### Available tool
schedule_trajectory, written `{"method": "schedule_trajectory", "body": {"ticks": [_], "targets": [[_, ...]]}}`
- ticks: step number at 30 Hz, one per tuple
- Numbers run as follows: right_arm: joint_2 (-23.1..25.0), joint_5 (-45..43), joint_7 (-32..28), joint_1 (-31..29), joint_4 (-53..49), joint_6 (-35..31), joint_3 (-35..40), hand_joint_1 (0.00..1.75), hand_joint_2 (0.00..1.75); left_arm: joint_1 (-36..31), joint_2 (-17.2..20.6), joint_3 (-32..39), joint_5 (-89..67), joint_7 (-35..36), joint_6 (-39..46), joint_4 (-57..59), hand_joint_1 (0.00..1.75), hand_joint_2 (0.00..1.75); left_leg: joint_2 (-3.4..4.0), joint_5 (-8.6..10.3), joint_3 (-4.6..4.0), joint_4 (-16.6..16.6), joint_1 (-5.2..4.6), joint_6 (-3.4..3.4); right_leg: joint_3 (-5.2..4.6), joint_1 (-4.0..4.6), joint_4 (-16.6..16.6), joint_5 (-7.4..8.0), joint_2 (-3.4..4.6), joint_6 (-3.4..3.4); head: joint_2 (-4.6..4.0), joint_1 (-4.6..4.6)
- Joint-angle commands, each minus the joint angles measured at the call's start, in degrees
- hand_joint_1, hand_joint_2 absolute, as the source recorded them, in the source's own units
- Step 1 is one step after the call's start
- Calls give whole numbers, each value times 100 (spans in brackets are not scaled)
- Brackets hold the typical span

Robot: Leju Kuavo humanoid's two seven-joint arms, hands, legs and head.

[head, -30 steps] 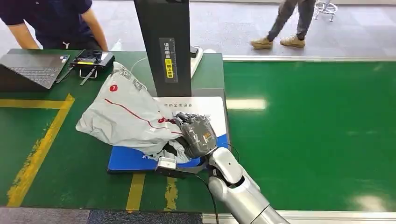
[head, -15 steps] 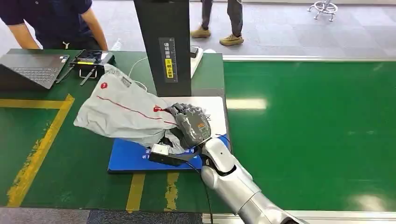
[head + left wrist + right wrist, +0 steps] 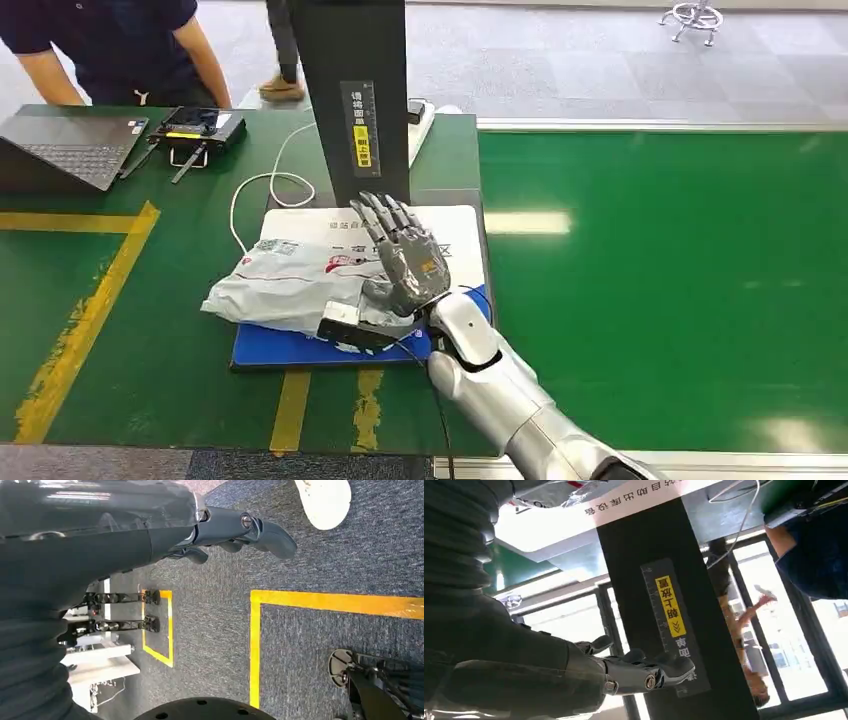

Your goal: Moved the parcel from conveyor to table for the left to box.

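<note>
The parcel (image 3: 290, 285), a grey plastic mailer with red marks, lies flat on the white and blue mat (image 3: 455, 235) on the green table. My right hand (image 3: 405, 255) stands just right of the parcel with its fingers spread upward and nothing in it; the parcel's edge is near its palm. In the right wrist view the right hand (image 3: 644, 672) is open in front of the black post (image 3: 674, 595), with a bit of the parcel (image 3: 559, 490) at the picture's edge. My left hand (image 3: 235, 527) hangs over grey carpet, fingers loosely extended, empty.
A black post (image 3: 355, 90) stands behind the mat. A white cable (image 3: 262, 185) loops beside it. A laptop (image 3: 65, 145) and a small black device (image 3: 200, 125) sit at the back left, where a person (image 3: 110, 40) stands. The green conveyor (image 3: 660, 280) lies to the right.
My right hand let go of the parcel and opened with fingers pointing up. The parcel dropped from a raised, bulging shape to lying flat on the mat. A person walking behind moved left.
</note>
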Motion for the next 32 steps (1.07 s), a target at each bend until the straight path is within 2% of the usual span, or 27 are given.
{"method": "schedule_trajectory", "body": {"ticks": [1,6,11,16,22,25,28,32], "targets": [[-111,59,285,-104,259,-152,-90,0,175,-36,77,-152,-103,13,-57,-12,0,175,2,2,4,-3,3,-7,4,4,-3,2,-5,-11,0,0],[-173,362,841,-28,40,-465,-316,0,175,-19,62,-136,-110,49,-51,-14,0,175,-6,5,5,-6,3,-7,7,5,-6,3,-15,-14,0,0],[-172,505,1098,-89,-11,-668,-519,0,175,2,51,-112,-97,34,-28,-13,0,175,-2,6,3,-5,3,-9,4,4,-5,4,-13,-17,0,0],[-181,1531,1807,-199,-79,-1204,-701,0,175,10,36,-23,-36,32,25,-11,0,175,4,3,3,-2,3,-9,2,5,-3,4,-7,-17,0,0],[17,794,1120,-271,257,-876,-996,0,175,26,44,51,29,-23,35,-8,0,175,9,4,9,-7,2,-10,5,4,-5,5,-3,-19,0,0],[-18,841,1121,-291,337,-736,-947,0,175,26,47,61,35,-21,36,-9,0,175,13,4,9,-7,2,-11,5,4,-5,7,1,-20,0,0],[-102,1172,1467,-352,454,-415,-798,0,175,24,55,82,46,16,27,-12,0,175,10,4,8,-8,2,-9,5,4,-5,6,0,-17,0,0],[-181,1048,1540,-282,281,-464,-1009,0,175,26,56,98,43,55,31,-13,0,175,8,3,5,-5,3,-8,4,4,-5,5,-2,-15,0,2]]}}
